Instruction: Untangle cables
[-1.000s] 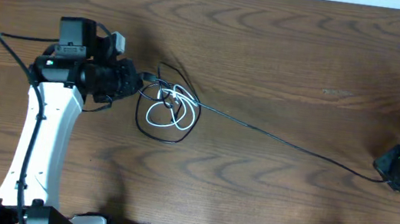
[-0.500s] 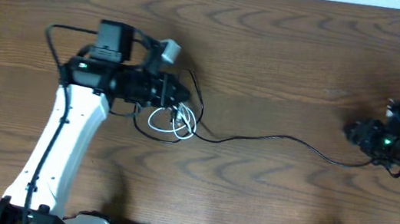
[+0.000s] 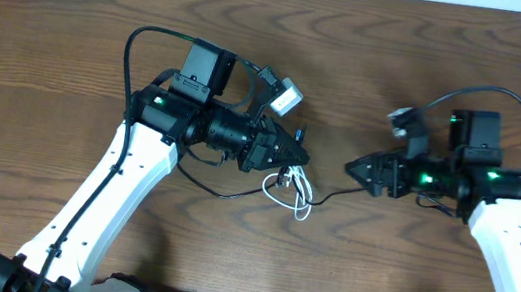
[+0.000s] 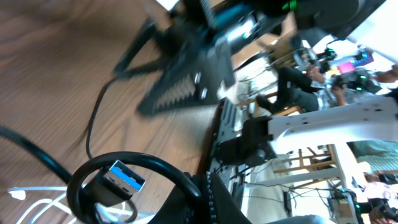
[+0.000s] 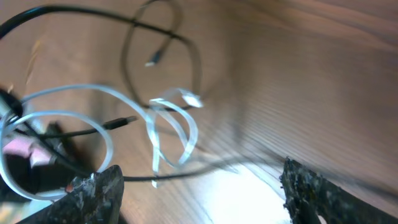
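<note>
Cables: one white, perhaps two black.

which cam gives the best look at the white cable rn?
Right wrist: the white cable fills the left half of the frame with its loops, though blurred. Overhead shows it small, by the tip of the left gripper. Left wrist catches only a sliver at the bottom left.
</note>
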### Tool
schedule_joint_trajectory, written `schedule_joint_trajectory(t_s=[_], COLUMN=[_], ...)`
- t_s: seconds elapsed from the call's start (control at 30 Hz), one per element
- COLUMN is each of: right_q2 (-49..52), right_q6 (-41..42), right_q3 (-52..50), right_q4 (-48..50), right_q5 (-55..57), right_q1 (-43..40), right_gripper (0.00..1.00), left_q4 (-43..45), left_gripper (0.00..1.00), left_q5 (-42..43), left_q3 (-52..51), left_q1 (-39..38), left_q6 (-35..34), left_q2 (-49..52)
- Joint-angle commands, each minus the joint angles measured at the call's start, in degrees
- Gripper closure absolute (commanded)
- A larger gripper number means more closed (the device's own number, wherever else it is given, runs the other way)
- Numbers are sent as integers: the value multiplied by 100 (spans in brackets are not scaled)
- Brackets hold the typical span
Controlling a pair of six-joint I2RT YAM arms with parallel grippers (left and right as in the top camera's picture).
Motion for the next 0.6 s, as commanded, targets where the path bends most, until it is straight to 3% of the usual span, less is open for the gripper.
schedule_joint_trajectory(t_s=[0.0,0.2,0.4,0.57], right_q2=[17,17,17,17], right_q6=[-354,-260,264,579], right_q3=[55,55,55,55], right_q4=[264,1047,1633,1978], right_q5=[-546,-1427,-1547,-1703], right_q1=[439,870,1040,1084], right_gripper=[20,20,24,25], left_q4=[111,271,588,1368], left_gripper=[93,92,93,93], left_q5=[623,918,1049,1084], left_q3=[33,33,33,33], left_q1=[-2,-4,-4,-4], left_q6=[90,-13,-468,-1523], left_q2=[-52,-52,-52,-52])
